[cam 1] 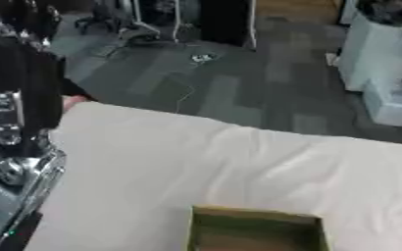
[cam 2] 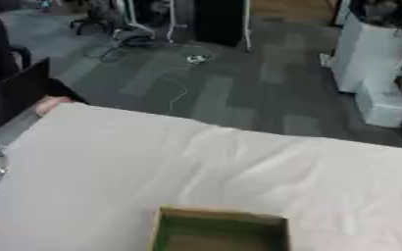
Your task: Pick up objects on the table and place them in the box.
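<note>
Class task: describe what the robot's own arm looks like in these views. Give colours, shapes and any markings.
Mostly the left arm shows, at the left edge: boxy silver metal segments with dark round fittings and black parts, plus a small green spot low down. No hand is in view, and only a sliver of the right arm is visible, at the right edge.

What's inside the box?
The box sits open at the near edge of the white-covered table. Only its green inner walls and a brownish floor show; nothing can be seen in it. Its nearer part is cut off, so something could lie there.
</note>
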{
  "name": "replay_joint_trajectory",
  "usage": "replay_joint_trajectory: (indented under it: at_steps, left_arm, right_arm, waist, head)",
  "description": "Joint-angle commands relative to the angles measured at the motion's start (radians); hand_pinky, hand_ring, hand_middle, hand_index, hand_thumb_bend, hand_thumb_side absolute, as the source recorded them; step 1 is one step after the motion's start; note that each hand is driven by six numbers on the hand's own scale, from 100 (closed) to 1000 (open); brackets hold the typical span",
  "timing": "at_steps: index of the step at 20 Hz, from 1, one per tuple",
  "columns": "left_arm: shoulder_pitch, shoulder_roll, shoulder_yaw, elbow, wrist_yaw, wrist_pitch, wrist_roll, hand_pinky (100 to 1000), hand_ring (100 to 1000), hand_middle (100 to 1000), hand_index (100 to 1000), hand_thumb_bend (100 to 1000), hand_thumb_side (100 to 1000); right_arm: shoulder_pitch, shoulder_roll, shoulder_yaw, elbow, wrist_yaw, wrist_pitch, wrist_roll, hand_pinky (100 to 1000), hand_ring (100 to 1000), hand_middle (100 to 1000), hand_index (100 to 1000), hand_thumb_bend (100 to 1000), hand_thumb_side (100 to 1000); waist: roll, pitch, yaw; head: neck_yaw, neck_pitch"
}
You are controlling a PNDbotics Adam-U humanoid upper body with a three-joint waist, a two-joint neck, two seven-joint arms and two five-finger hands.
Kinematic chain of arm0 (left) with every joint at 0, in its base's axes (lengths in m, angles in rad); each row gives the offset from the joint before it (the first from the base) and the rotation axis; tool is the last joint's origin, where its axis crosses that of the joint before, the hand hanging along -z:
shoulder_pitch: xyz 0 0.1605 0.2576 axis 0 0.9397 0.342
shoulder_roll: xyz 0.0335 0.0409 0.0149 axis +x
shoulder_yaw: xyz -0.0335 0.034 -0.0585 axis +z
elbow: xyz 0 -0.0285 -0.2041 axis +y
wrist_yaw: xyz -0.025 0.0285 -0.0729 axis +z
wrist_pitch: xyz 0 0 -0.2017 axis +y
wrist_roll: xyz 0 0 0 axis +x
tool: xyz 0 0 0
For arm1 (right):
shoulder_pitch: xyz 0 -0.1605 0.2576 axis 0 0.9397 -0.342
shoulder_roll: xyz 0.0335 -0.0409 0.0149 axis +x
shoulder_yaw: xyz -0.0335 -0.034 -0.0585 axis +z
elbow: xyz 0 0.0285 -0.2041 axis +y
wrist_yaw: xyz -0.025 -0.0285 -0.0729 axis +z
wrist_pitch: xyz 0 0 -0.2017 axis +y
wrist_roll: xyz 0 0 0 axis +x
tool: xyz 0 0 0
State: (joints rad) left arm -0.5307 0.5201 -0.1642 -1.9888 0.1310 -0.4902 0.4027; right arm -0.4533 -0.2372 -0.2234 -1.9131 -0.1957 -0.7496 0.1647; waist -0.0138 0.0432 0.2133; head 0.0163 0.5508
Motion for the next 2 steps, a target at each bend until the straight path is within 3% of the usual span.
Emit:
replay_joint_trajectory:
  at_steps: [1,2]
  left_arm:
    - [-0.011,0.010,0.007,-0.011,0.003,0.003,-0.010,680,652,763,837,271,618]
    - [-0.011,0.010,0.007,-0.011,0.004,0.003,-0.013,679,650,762,837,270,620]
  right_arm:
    - [-0.016,-0.017,-0.002,-0.017,-0.003,0.001,-0.004,467,366,305,375,100,967]
    - [-0.016,-0.017,-0.002,-0.017,-0.003,0.001,-0.004,467,366,305,375,100,967]
  waist:
    - [0.005,-0.014,-0.002]
    - [0.005,-0.014,-0.002]
  head:
    - [-0.012,0.010]
    - [-0.011,0.016]
